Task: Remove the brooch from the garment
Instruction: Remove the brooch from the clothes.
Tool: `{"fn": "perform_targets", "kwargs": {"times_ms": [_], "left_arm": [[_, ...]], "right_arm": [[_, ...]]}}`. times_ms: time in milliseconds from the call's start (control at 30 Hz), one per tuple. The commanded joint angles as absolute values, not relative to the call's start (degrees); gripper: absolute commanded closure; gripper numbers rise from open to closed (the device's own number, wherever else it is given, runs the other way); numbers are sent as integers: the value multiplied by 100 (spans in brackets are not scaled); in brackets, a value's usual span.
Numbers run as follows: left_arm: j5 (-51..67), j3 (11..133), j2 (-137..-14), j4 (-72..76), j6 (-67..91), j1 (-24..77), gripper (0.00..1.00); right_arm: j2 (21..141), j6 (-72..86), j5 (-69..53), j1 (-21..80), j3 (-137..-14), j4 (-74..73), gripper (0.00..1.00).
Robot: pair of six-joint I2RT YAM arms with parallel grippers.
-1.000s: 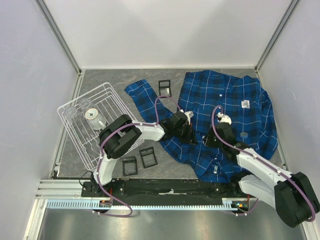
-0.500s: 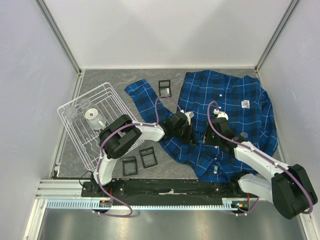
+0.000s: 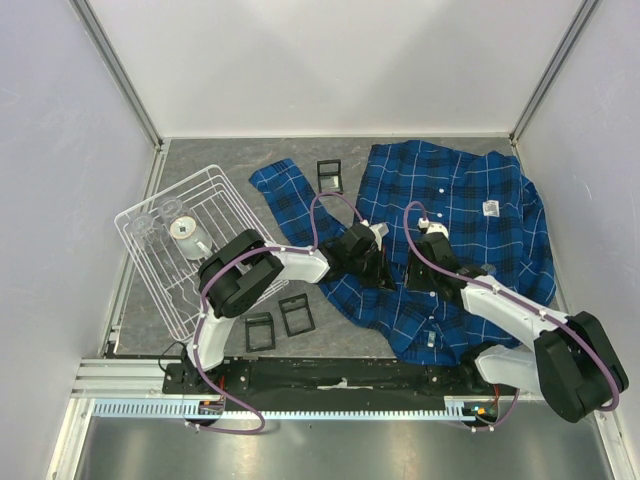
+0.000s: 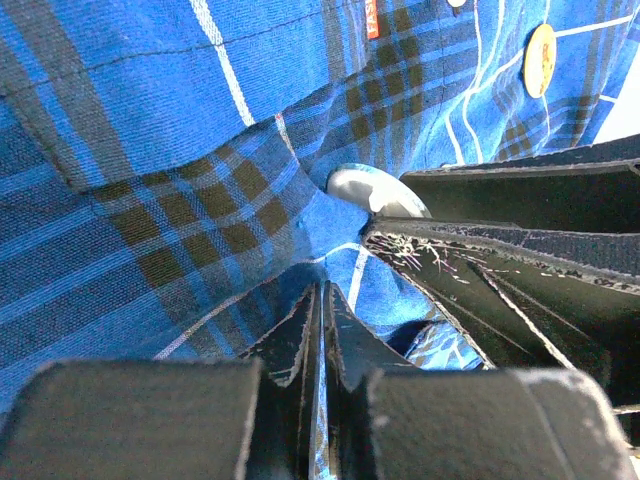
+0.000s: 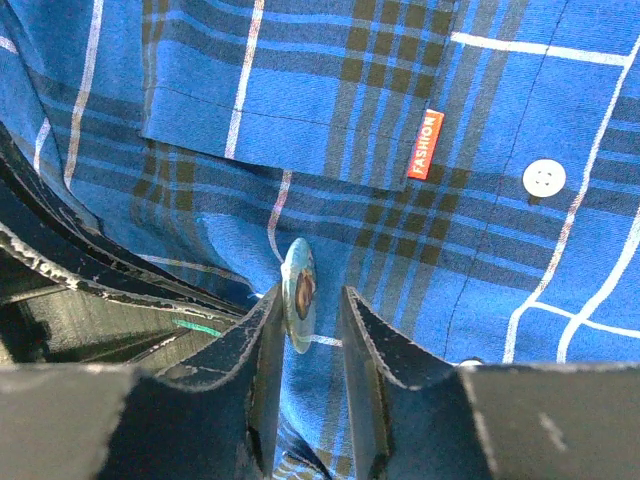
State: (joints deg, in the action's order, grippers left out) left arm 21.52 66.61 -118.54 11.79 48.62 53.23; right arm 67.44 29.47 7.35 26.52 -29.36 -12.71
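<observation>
Right wrist: brooch [image 5: 298, 285] edge-on between parted jaws of right gripper [image 5: 310, 293], slim gap one side; left gripper [image 4: 320, 297] pinches garment [image 4: 150, 150] fold.

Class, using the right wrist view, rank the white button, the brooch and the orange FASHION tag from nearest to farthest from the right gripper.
1. brooch, between the fingers of the right gripper.
2. orange tag, up and to the right on the garment.
3. white button, farthest out to the right.
</observation>
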Motion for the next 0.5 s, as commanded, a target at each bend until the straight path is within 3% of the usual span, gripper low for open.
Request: {"fn": "perform_targets", "kwargs": {"times_ms": [0,467], "left_arm": [[2233,6750,-11663,1380,4983,5361,92],[2206,6715,-11628,1380,4966,5353,92]], "right_arm": [[6777,2883,817,2698,-3155,-1072,66],[6794,3023,940,2689,-3024,-1011,79]]}}
